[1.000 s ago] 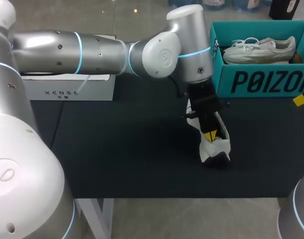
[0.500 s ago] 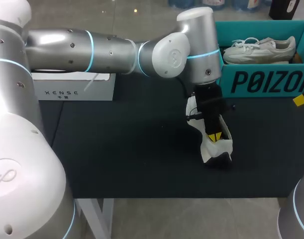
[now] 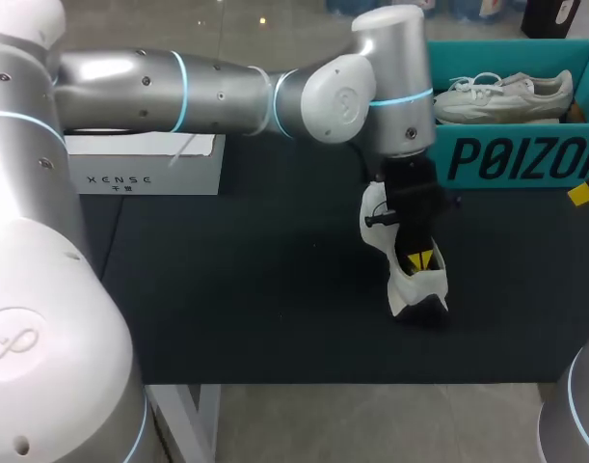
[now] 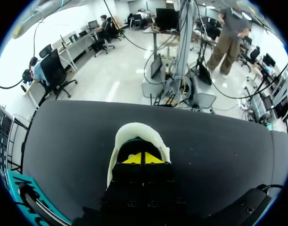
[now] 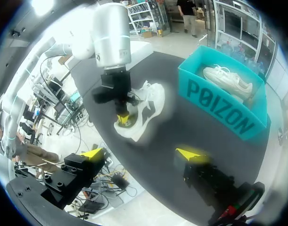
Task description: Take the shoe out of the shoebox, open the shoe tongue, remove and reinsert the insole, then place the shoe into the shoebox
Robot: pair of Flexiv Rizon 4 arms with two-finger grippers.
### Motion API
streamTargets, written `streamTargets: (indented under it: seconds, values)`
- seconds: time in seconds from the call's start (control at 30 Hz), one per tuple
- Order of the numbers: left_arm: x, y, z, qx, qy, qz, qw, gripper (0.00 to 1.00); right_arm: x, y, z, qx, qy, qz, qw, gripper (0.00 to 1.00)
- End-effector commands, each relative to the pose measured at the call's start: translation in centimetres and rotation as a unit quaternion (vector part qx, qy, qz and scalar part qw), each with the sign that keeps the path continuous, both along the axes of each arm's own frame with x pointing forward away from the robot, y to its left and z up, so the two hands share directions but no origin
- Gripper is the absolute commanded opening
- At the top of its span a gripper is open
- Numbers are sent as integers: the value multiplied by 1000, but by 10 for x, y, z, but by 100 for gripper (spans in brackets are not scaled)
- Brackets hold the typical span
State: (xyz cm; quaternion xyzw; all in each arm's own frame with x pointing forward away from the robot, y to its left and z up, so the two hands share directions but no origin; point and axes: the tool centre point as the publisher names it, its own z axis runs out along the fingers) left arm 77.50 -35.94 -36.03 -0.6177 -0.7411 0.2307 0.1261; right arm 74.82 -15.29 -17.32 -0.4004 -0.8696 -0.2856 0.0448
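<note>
**Left pincer (image 3: pixel 418 260) closed inside the white sneaker (image 3: pixel 415 287), right pincer (image 5: pixel 141 154) wide open**

Left pincer points down into the mouth of the white sneaker. Its two yellow tips stand together with only a thin seam between them. The left wrist view does not show whether anything thin is pinched in that seam. The sneaker's pale heel collar curves just ahead of the tips, on the side away from the shoebox (image 3: pixel 506 159).

The sneaker stands on the dark bench (image 3: pixel 227 289), right of the middle and nearer the front edge than the back. It lies near the shoebox but does not touch it. The left arm (image 3: pixel 217 92) comes in from the left and reaches past the middle to get there.

The teal shoebox sits at the far right corner of the bench. A second sneaker (image 3: pixel 506 95) lies inside it.

Right pincer hangs above the bench's right edge, well apart from the sneaker. Its fingers are spread and nothing is between them.

A white box (image 3: pixel 145 169) rests along the far left edge of the bench.
</note>
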Motion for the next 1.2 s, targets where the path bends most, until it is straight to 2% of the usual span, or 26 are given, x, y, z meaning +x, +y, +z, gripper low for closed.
streamTargets:
  seconds: [0.03, 0.43, 0.53, 0.7, 0.9, 1.07, 1.2]
  values:
    - [-2, -5, -13, 3, -3, 0, 1000, 0, 1, 0, 0, -1, 1, 0, 1000, 100]
    - [-11, -13, -50, 28, -27, -23, 999, 0, 1, 0, 0, -1, 1, 0, 1000, 100]
    - [-12, -13, -43, 29, -29, -26, 999, 0, 1, 0, 0, -1, 1, 0, 1000, 100]
    - [-6, -7, -14, 18, -43, -20, 999, 0, 1, 0, 0, -1, 1, 0, 1000, 100]
    - [8, -4, 6, 13, -71, -21, 997, 0, 1, 0, 0, -1, 1, 0, 1000, 100]
    - [15, -13, -4, 15, -75, -30, 997, 0, 1, 0, 0, -1, 1, 0, 1000, 100]
    - [8, -20, -23, 27, -54, -40, 997, 0, 1, 0, 0, -1, 1, 0, 1000, 100]
